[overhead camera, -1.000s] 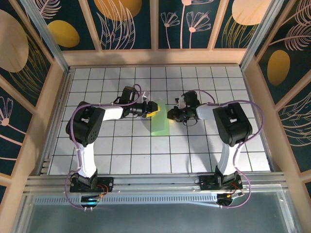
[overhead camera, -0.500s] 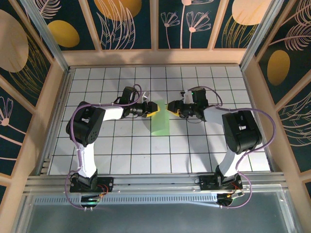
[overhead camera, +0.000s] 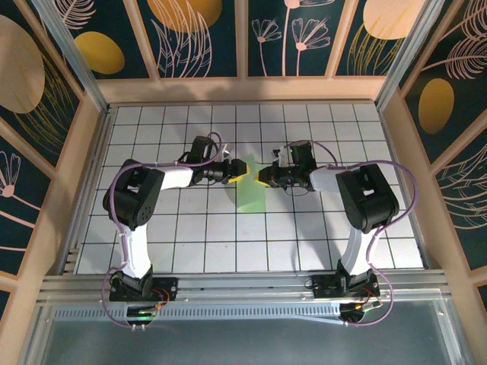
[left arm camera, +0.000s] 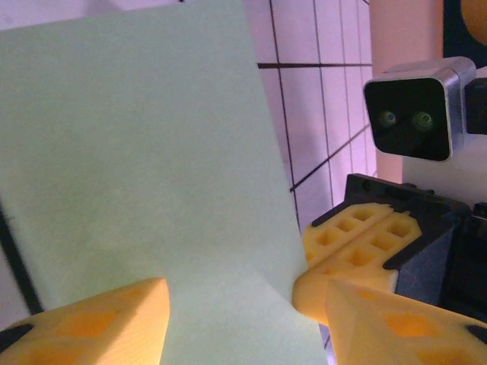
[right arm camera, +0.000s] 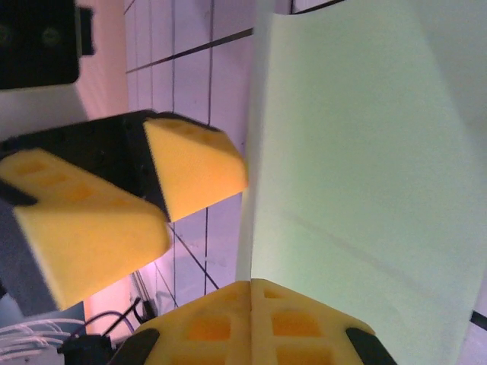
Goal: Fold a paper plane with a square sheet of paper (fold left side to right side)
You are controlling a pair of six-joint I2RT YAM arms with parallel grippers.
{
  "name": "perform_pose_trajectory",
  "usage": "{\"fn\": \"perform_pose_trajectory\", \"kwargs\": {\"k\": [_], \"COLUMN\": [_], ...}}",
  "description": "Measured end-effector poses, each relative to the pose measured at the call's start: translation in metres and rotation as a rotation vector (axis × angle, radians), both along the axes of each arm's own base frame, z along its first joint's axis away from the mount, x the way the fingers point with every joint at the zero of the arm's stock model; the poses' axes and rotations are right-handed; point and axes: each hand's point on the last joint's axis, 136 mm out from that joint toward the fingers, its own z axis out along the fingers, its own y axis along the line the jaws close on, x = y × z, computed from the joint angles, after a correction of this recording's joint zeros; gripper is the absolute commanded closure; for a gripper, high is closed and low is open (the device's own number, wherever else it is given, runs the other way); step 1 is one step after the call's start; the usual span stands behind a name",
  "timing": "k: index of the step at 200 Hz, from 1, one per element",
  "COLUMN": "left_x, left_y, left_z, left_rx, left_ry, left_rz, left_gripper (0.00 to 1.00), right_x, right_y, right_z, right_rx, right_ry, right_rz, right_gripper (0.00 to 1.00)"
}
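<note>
Table [overhead camera: 152, 228] of white grid tiles carried everything. Left arm [overhead camera: 137, 199] reached in from the sheet's left and right arm [overhead camera: 367, 196] from its right. Both met at the sheet's far end.

The square sheet of paper [overhead camera: 249, 196] lay mid-table as a narrow pale-green rectangle. We judged it already folded in half, with no dart shape yet. A soft bend showed in the sheet close to the right jaws.

Left jaws stood partly apart, fingers [left arm camera: 84, 323] straddling the sheet's end, clamping nothing as far as we saw. Right jaws were pressed fully together, fingers [right arm camera: 205, 327] with their tips right at the sheet's edge. We could not tell whether paper was caught between them.

Risks we flagged:
- Nothing pinned the sheet, so any push from the closed right jaws could slide or rotate it and throw the next crease off line.
- If the edge was pinched, a pull could buckle the thin paper and leave a stray crease.
- Both sets of jaws sat just beside each other at the sheet's far end, so a small inward move could knock them together.
</note>
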Motion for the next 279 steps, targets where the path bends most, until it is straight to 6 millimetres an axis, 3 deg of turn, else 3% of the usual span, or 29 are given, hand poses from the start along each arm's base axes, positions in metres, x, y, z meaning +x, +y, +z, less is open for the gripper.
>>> {"fn": "perform_pose_trajectory", "kwargs": {"k": [54, 86, 139, 201, 279], "left_x": [0.005, -0.004, -0.020, -0.015, -0.012], "left_y": [0.022, 0.029, 0.019, 0.008, 0.005], "left_z": [0.024, 0.002, -0.033, -0.038, -0.046], "left_rx": [0.117, 0.179, 0.231, 0.245, 0.313], "left_ry": [-0.099, -0.048, 0.035, 0.032, 0.035], "left_rz": [0.093, 0.103, 0.060, 0.050, 0.042], "left_gripper": [0.37, 0.36, 0.37, 0.50, 0.61], "right_x": [-0.002, -0.005, -0.010, -0.009, -0.012], "right_y": [-0.013, -0.017, -0.016, -0.017, -0.025], "right_z": [-0.021, -0.030, -0.035, -0.036, -0.042], "right_rx": [-0.110, -0.158, -0.188, -0.196, -0.248], "right_ry": [0.040, 0.062, 0.065, 0.060, 0.063], "right_rz": [-0.039, -0.052, -0.047, -0.048, -0.056], "right_gripper": [1.00, 1.00, 1.00, 0.98, 0.68]}}
